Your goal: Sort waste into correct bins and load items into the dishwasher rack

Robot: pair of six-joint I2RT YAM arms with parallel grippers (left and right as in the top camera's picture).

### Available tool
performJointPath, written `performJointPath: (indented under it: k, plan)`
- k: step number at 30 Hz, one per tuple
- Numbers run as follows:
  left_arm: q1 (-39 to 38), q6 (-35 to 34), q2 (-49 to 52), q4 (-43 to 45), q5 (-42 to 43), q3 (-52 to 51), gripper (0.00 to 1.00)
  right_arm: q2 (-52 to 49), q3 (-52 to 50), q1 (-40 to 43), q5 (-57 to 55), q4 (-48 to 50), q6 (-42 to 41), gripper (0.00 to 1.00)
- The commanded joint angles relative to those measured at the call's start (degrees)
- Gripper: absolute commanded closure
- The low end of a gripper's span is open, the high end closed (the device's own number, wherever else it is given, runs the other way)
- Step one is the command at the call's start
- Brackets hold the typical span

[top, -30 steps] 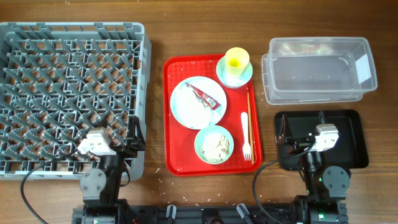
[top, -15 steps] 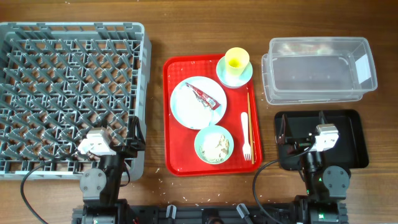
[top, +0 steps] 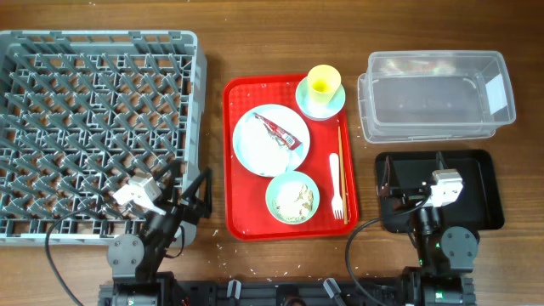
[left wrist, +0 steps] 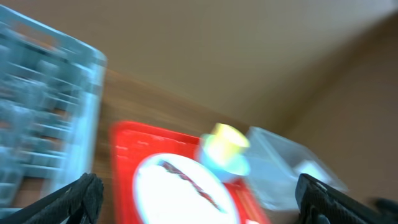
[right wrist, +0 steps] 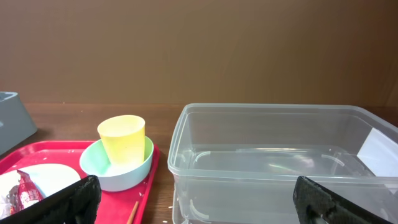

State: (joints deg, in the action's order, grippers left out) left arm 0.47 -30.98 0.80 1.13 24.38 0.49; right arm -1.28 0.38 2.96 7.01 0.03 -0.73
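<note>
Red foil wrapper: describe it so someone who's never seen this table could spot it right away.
Look at the red serving tray in the middle of the table. Its largest round plate holds the red foil wrapper, a thin strip lying diagonally across the plate's upper right. Nothing else on that plate is red.

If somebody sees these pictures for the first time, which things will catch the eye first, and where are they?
The bright red serving tray in the middle of the table draws the eye first, with the yellow cup at its upper right corner in the overhead view. Next comes the large grey dishwasher rack, which fills the left side. On the right, the clear tub sits beyond the black tray.
</note>
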Motion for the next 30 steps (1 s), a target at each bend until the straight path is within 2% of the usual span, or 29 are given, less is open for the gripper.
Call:
performJointPath:
  k: [1,4,6,9,12,14,16,17,20,22,23,24,28,30]
  plan:
    - [-0.26,-13.70,-0.26,5.46,9.49,-0.17,0.00,-0.28,-0.07,-0.22,-0.57,0.31,0.70,0.00]
    - [-0.26,-14.64,-0.26,11.08,11.72,-0.17,0.00,-0.28,-0.09,-0.22,-0.57,0.33,0.72,0.00]
    - [-0.22,-10.29,-0.26,14.45,11.61,0.28,0.01,-0.28,-0.07,-0.24,-0.57,0.31,0.72,0.00]
    - [-0.22,-4.61,0.90,12.46,10.95,6.05,0.00,-0.28,-0.07,-0.24,-0.57,0.31,0.72,0.00]
    - [-0.22,7.30,8.92,-11.50,6.84,20.26,0.00,-0.28,-0.07,-0.24,-0.57,0.33,0.68,0.00]
    - [-0.22,17.22,19.04,-27.43,4.55,31.41,0.00,-0.28,-0.07,-0.22,-0.57,0.33,0.72,0.00]
    - [-0.28,19.02,28.15,-37.70,1.77,41.40,0.00,-0.28,-0.07,-0.24,-0.57,0.31,0.72,0.00]
    - [-0.26,18.49,36.20,-44.70,2.03,49.68,0.00,-0.28,-0.07,-0.22,-0.57,0.33,0.70,0.00]
    - [-0.26,17.11,43.98,-46.36,7.13,55.89,0.00,-0.28,-0.07,-0.22,-0.57,0.33,0.72,0.00]
    - [-0.31,16.41,48.22,-42.99,13.99,57.00,0.00,-0.28,-0.07,-0.22,-0.57,0.31,0.70,0.00]
    - [-0.76,16.44,50.14,-43.08,13.70,57.81,0.00,-0.28,-0.07,-0.24,-0.57,0.31,0.72,0.00]
    - [-2.54,16.39,53.96,-45.22,10.86,59.91,0.01,-0.28,-0.09,-0.24,-0.57,0.31,0.70,0.00]
    - [-17.51,16.33,73.29,-63.54,-9.03,75.71,0.00,-0.28,-0.07,-0.24,-0.57,0.33,0.74,0.01]
    - [-22.56,15.30,78.68,-64.81,-14.84,78.73,0.00,-0.28,-0.07,-0.22,-0.57,0.31,0.70,0.01]
